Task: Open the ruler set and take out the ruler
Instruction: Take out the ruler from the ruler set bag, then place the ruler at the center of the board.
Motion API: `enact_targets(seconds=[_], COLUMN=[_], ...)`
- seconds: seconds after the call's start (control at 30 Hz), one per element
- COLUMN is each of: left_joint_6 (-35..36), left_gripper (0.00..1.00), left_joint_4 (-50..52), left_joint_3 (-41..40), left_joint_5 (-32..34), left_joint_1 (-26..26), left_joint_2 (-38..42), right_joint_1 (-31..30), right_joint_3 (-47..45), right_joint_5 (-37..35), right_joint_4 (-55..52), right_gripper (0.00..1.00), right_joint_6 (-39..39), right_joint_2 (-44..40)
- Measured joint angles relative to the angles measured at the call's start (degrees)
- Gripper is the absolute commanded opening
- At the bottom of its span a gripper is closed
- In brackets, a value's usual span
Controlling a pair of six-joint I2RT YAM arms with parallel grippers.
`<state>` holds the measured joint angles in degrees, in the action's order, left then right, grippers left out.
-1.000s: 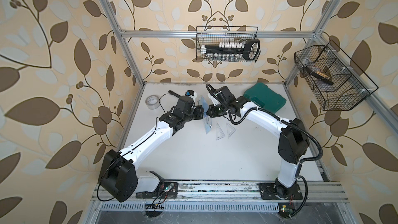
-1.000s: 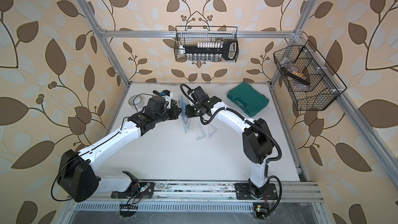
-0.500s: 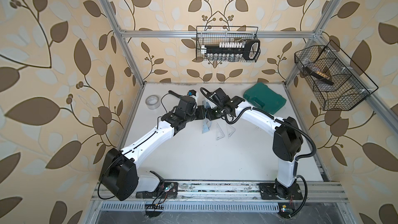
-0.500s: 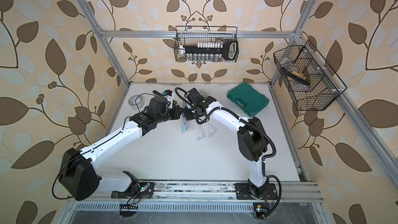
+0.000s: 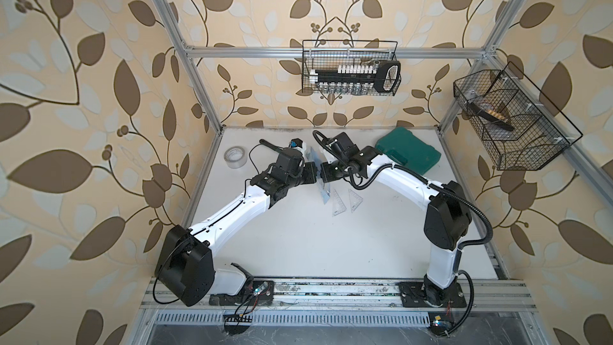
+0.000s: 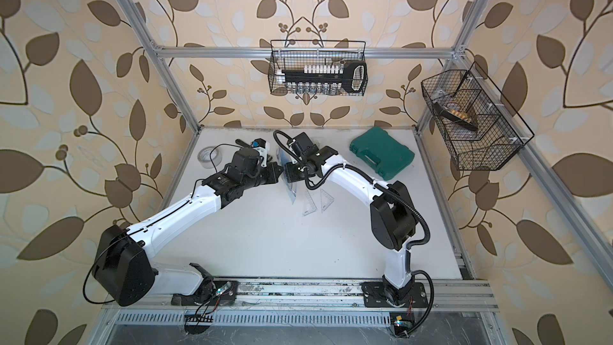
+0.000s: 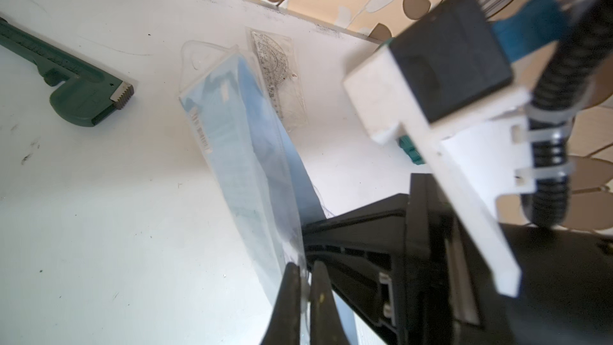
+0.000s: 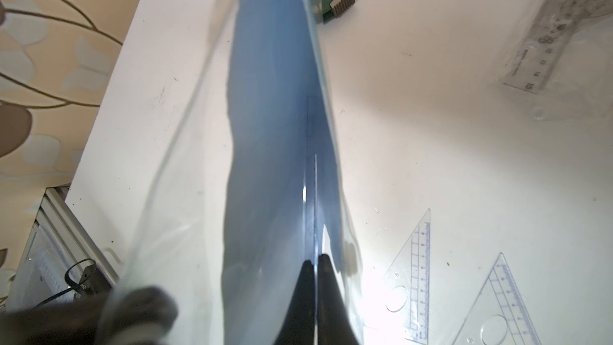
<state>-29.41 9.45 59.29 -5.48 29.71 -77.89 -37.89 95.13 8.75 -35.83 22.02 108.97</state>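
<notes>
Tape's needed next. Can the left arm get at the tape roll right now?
Likely not yet: the tape roll lies near on bare table, nothing between, but the left pincer is shut on the clear pouch and must release first.

Two slim arms, left arm (image 5: 232, 210) and right arm (image 5: 404, 177), glossy white link shells, bulky black joint housings, black ribbed cable conduit (image 7: 560, 61) zip-tied along the right, white wrist camera bracket (image 7: 464, 160), black base plates (image 5: 411, 290)

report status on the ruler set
Left pincer shut on pouch edge. Right pincer shut on what looks like ruler edge, inside pouch. Set squares on table nearby, nothing blocking.
</notes>
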Motion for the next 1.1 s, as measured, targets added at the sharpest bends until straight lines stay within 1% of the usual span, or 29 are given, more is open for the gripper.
enact_targets(seconds=[0.2, 0.47, 0.6, 0.73, 0.9, 1.1], left_joint_6=[-0.96, -1.05, -0.85, -0.04, 1.79, 3.82], left_gripper=[0.00, 0.00, 0.00, 0.00, 0.00, 0.00], left_joint_4=[-0.79, -0.61, 0.13, 1.70, 5.73, 9.73], left_joint_3=[0.00, 1.20, 2.29, 3.13, 3.15, 3.15], left_joint_5=[1.22, 2.89, 4.92, 7.91, 11.89, 15.52], left_joint_1=[0.00, 0.00, -0.02, -0.04, -0.15, -0.55], left_joint_2=[-1.05, -3.93, -4.74, -4.61, -1.88, 5.88], right_joint_1=[0.79, 1.60, 3.67, 7.15, 11.41, 11.32], right_joint_3=[-0.22, -2.80, -3.96, -5.66, -11.26, -19.50], right_joint_5=[-0.46, -1.46, -1.51, -0.55, 3.63, 9.62], right_joint_4=[0.61, 1.16, 1.14, 1.99, 5.68, 12.44], right_gripper=[0.02, 0.02, 0.02, 0.02, 0.01, 0.00], right_joint_6=[0.02, 0.02, 0.00, 0.04, 1.33, 4.33], right_joint_2=[-4.24, -10.27, -14.38, -18.14, -19.67, -16.87])
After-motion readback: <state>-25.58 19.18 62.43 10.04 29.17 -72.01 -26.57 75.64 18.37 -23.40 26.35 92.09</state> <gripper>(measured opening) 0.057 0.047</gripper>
